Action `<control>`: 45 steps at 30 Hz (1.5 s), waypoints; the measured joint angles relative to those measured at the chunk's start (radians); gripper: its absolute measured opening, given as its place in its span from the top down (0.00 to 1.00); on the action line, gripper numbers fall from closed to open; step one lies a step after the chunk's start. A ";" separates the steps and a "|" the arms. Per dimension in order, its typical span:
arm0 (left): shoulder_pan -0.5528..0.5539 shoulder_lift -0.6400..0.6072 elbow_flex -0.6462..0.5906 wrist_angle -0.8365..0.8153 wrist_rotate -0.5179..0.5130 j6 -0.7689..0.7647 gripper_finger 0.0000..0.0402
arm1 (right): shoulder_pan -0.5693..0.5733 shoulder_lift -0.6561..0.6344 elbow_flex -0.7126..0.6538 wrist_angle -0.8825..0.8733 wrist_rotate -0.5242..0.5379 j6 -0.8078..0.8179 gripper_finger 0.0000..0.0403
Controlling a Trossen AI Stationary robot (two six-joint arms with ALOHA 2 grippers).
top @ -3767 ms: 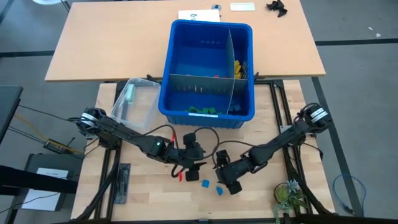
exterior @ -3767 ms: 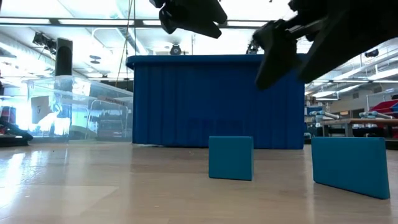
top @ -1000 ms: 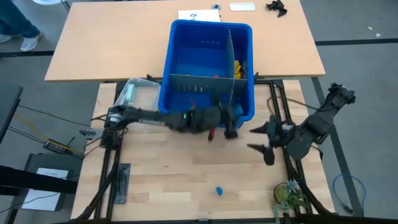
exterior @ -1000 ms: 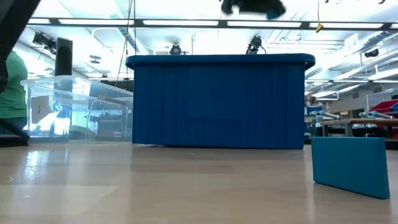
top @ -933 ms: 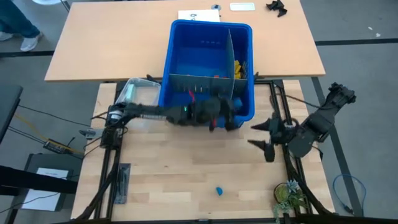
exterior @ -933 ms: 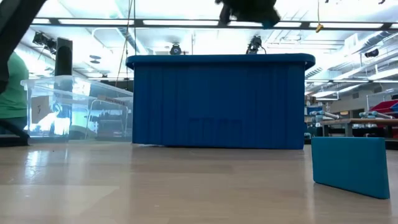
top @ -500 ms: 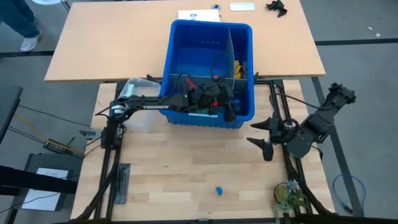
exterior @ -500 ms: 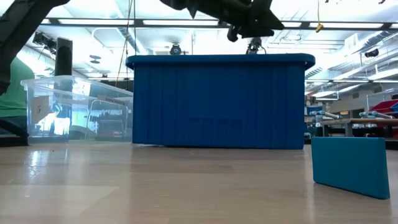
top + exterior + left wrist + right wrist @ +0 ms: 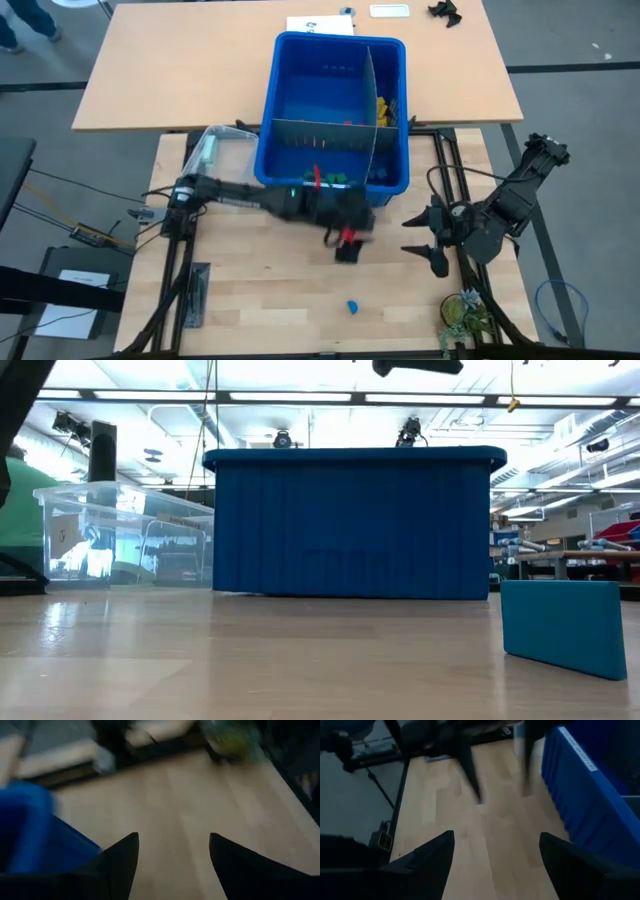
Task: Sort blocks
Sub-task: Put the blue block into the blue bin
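**Blocks: one blue piece outstanding on the surface**

High view: blocks (image 9: pixel 325 180) lie sorted by colour in the divided blue bin (image 9: pixel 285 60), presumably so each compartment keeps one colour. One blue block (image 9: pixel 352 305) sits alone on the surface (image 9: pixel 250 290), well apart from the bin. Left gripper (image 9: pixel 345 245) hangs just outside the bin's near wall. Right gripper (image 9: pixel 432 240) waits at the right edge.

Low view: blue block (image 9: pixel 563 625) stands upright, right foreground.

Left wrist view: fingers (image 9: pixel 120 857) parted, nothing between them.

Right wrist view: fingers (image 9: pixel 437 852) spread wide, empty.
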 joint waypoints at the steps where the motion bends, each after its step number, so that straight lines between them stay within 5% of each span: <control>1: -0.027 0.003 -0.001 -0.033 -0.013 -0.006 0.38 | 0.009 0.007 0.000 0.000 0.003 -0.011 0.27; 12: -0.192 0.164 -0.001 -0.031 0.001 0.083 0.41 | 0.025 0.128 0.000 -0.002 -0.001 -0.036 0.27; 24: -0.209 0.342 -0.002 0.069 0.185 0.080 0.46 | 0.026 0.188 0.000 -0.001 -0.053 -0.027 0.27; 36: -0.206 0.409 -0.001 0.100 0.210 0.107 0.47 | 0.032 0.188 0.000 0.004 -0.080 -0.008 0.27; 45: -0.206 0.413 0.000 0.096 0.210 0.104 0.76 | 0.036 0.188 0.000 0.003 -0.062 -0.012 0.27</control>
